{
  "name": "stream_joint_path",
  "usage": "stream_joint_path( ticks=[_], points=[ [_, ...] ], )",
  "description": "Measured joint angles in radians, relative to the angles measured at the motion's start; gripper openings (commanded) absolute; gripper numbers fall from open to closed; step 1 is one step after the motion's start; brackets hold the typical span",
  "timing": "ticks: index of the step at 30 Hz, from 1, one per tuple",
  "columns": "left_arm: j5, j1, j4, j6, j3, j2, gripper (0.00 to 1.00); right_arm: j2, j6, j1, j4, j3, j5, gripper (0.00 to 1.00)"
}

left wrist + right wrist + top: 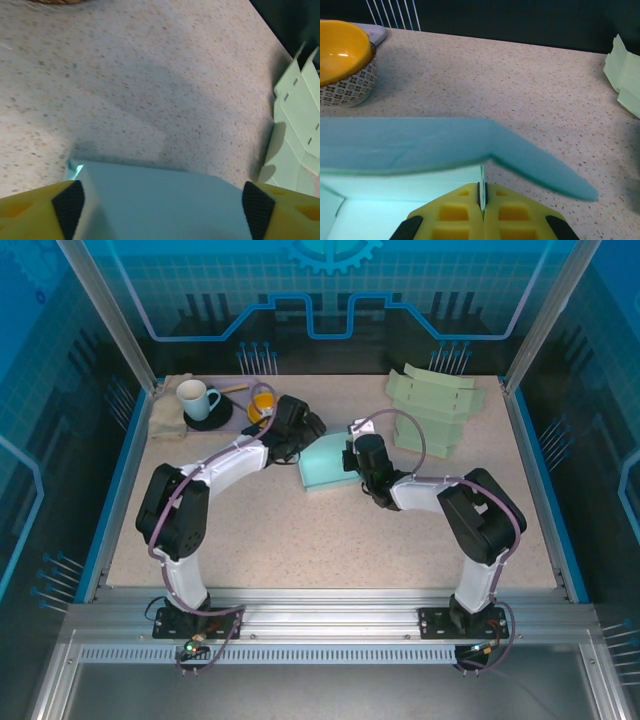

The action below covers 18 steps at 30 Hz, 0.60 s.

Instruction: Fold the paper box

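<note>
Right fingers (pixel 455 212), pressed together, pinch a thin wall of the teal paper box (pixel 420 142) at centre of the counter (pixel 330 540). Left fingers (pixel 67 205) are spread wide, flanking the box; contact unclear, its near edge is cut off.

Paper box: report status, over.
Left gripper open, straddling paper box. Right gripper shut on its wall. Nearby bowl and spare blanks sit apart.

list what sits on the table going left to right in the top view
beige cloth → light blue mug → yellow bowl → teal paper box → stack of flat green boxes
</note>
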Motion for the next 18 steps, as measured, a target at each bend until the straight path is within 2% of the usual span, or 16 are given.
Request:
stream_joint_path(
  ticks=[5, 18],
  points=[
    [0.028, 0.045, -0.085, -0.024, 0.05, 0.0, 0.96, 0.0, -0.014, 0.0, 0.013, -0.02, -0.012, 0.0],
    [0.087, 0.032, -0.123, -0.081, 0.098, 0.006, 0.96, 0.0, -0.019, 0.0, 0.013, -0.025, -0.023, 0.0]
  ],
)
